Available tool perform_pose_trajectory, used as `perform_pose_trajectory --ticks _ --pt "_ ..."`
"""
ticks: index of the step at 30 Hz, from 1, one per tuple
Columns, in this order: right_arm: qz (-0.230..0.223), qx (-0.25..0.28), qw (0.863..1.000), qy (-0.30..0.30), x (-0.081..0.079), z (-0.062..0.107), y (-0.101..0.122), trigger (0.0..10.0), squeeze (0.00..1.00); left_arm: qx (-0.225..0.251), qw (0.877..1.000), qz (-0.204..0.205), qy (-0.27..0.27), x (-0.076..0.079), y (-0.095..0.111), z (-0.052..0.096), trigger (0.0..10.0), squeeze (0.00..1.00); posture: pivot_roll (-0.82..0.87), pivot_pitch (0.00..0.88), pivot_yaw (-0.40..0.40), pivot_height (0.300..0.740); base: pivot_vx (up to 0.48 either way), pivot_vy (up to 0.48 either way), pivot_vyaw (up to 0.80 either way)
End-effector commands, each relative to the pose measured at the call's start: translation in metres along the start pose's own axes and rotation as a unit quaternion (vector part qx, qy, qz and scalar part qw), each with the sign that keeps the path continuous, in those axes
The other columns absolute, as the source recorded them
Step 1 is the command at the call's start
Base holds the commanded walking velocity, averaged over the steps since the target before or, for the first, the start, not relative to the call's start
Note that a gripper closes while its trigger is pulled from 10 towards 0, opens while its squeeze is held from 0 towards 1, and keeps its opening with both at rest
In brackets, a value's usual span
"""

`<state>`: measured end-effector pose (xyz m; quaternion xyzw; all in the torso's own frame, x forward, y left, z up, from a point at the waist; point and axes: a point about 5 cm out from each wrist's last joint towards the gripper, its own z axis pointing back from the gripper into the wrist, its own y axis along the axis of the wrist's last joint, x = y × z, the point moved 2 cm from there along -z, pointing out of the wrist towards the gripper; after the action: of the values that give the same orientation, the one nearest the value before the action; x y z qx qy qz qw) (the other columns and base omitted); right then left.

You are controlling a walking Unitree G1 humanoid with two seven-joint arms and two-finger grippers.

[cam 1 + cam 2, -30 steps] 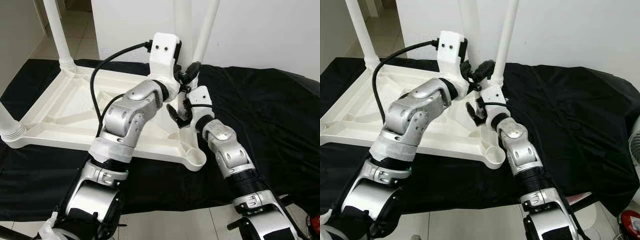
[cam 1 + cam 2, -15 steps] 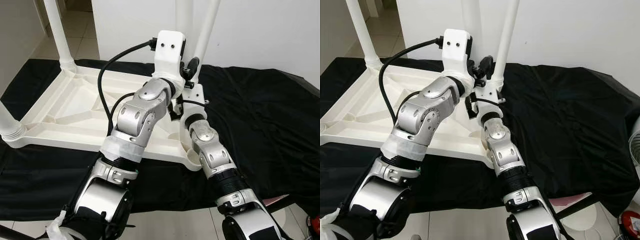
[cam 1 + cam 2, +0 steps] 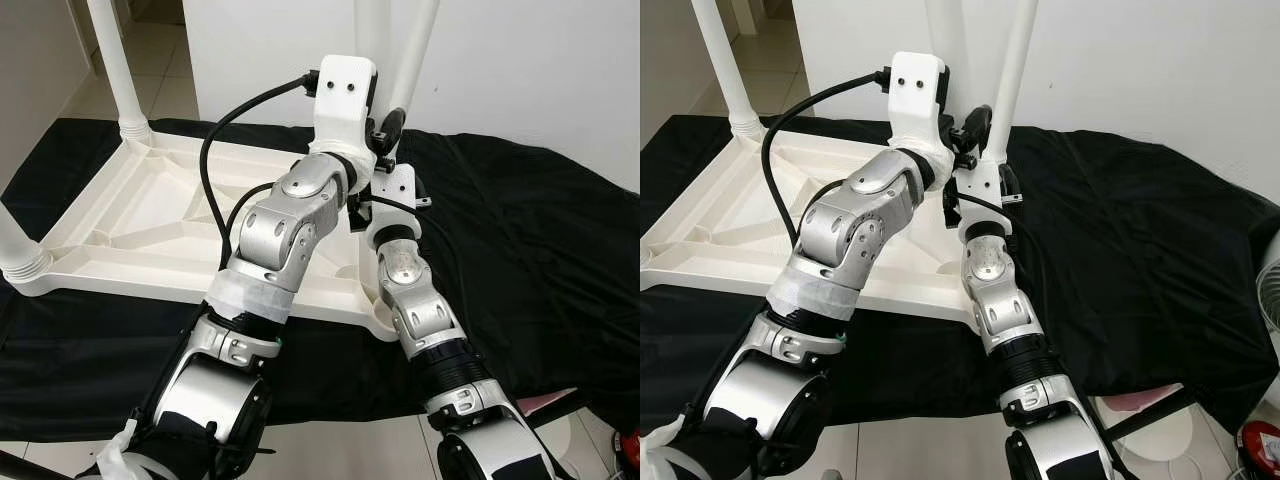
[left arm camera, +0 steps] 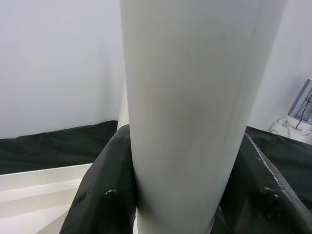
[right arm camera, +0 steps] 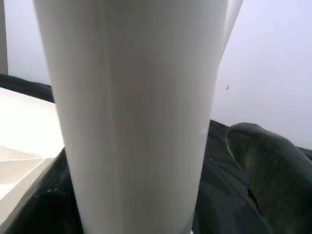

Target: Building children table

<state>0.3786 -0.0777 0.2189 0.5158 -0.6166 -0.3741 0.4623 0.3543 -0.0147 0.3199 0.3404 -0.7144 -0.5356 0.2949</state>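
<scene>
Your right gripper [image 3: 980, 160], which a second ago hung open and apart from the loose white table leg [image 3: 1015, 60], has risen and swung in against that leg's lower end, its fingers [image 5: 265, 165] now flanking the tube. Your left gripper [image 3: 385, 130] has also climbed a little higher along the same leg, and both forearms now stand steeper and closer together beneath it.

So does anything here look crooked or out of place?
Yes: the white leg that the left gripper holds leans sideways, while the leg next to it stands straight. The near corner socket of the upturned tabletop has no leg in it.
</scene>
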Motion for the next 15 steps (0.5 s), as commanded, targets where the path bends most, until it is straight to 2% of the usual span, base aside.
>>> perform_pose_trajectory --ticks 1,2,4,5,15 --pt "0.006 -0.006 1.0 0.003 -0.0052 0.0022 -0.0046 4.4 0.0 0.006 1.0 -0.015 -0.006 0.0078 0.0041 -0.0032 10.0 0.0 0.08 0.012 -0.071 0.74 0.0 0.0 0.0" --pt "0.002 -0.008 1.0 0.002 -0.0057 0.0019 -0.005 2.6 0.0 0.006 1.0 -0.015 -0.006 0.0079 0.0045 -0.0033 10.0 0.0 0.08 0.011 -0.072 0.74 0.0 0.0 0.0" --pt "0.0 -0.008 1.0 -0.001 -0.0058 0.0014 -0.005 1.6 0.0 0.007 1.0 -0.016 -0.005 0.008 0.0049 -0.0034 10.0 0.0 0.08 0.011 -0.072 0.74 0.0 0.0 0.0" --pt "0.0 -0.007 1.0 -0.002 -0.006 0.001 -0.0048 0.0 0.0 0.008 1.0 -0.016 -0.005 0.008 0.0051 -0.0034 10.0 0.0 0.08 0.012 -0.072 0.74 0.0 0.0 0.0" --pt "-0.008 -0.007 1.0 -0.004 -0.0066 0.0006 -0.0047 0.0 0.0 0.007 1.0 -0.02 -0.005 0.0072 0.0055 -0.0039 10.0 0.0 0.08 0.015 -0.07 0.74 0.0 0.0 0.0"
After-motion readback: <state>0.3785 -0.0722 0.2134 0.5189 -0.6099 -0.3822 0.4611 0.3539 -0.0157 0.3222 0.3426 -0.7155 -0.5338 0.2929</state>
